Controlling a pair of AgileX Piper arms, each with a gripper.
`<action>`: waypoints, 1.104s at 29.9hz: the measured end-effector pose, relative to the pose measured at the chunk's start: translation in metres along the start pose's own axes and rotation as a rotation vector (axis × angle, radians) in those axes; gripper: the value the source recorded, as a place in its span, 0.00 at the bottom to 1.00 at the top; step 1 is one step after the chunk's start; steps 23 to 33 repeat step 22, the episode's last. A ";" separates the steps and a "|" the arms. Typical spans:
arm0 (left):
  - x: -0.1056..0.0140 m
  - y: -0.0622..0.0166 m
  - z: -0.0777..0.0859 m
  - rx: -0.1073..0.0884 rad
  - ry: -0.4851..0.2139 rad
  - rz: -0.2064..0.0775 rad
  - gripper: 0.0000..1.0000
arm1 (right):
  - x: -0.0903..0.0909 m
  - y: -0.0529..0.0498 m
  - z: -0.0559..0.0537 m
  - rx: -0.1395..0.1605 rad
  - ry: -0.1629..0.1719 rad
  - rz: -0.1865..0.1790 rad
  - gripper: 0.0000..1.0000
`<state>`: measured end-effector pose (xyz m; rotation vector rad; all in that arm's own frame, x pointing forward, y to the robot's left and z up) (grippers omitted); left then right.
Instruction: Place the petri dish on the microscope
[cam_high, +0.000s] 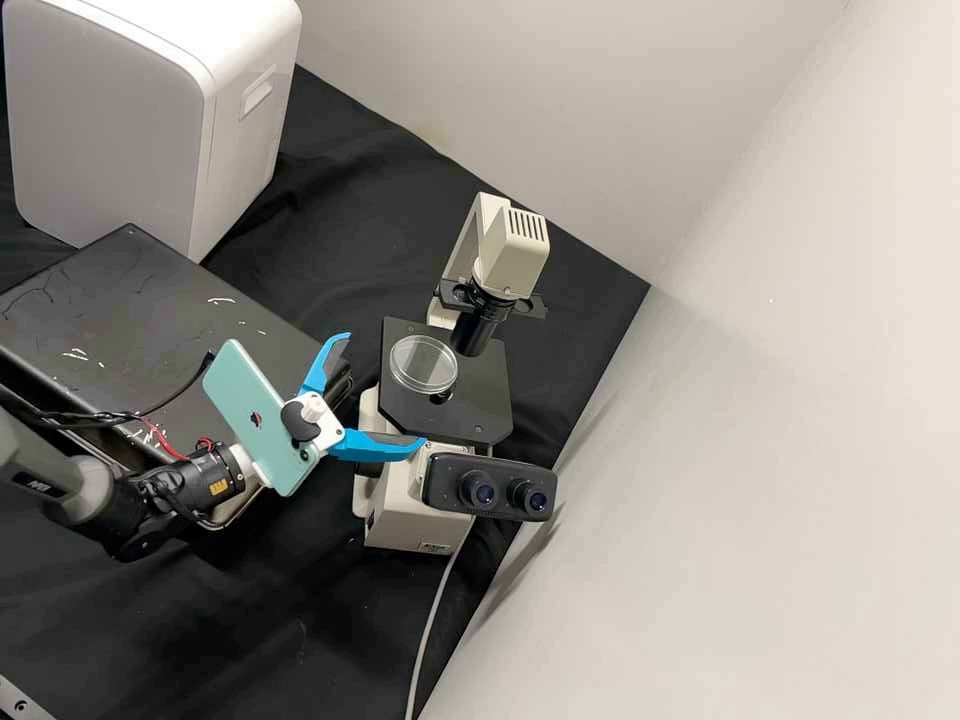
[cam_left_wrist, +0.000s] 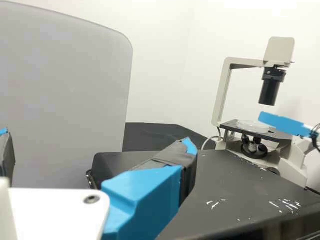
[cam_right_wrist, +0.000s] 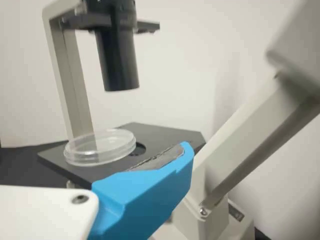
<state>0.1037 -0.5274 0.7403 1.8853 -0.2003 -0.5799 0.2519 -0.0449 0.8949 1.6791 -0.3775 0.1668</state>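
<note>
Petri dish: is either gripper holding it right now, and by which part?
Neither. The petri dish lies free on the microscope stage; the right gripper is open beside it, the left gripper open and empty.

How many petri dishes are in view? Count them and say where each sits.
1. The petri dish rests on the microscope stage, beside its hole; none seems hidden.
</note>
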 end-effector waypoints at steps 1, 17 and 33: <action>0.000 0.0000 0.000 0.000 0.000 0.000 1.00 | -0.003 0.003 -0.002 0.002 0.010 0.008 1.00; -0.001 0.0011 0.001 -0.008 -0.013 0.003 1.00 | -0.054 0.005 -0.019 0.131 0.044 0.026 1.00; -0.001 0.0011 0.001 -0.008 -0.013 0.003 1.00 | -0.067 -0.002 -0.023 0.175 0.061 -0.006 1.00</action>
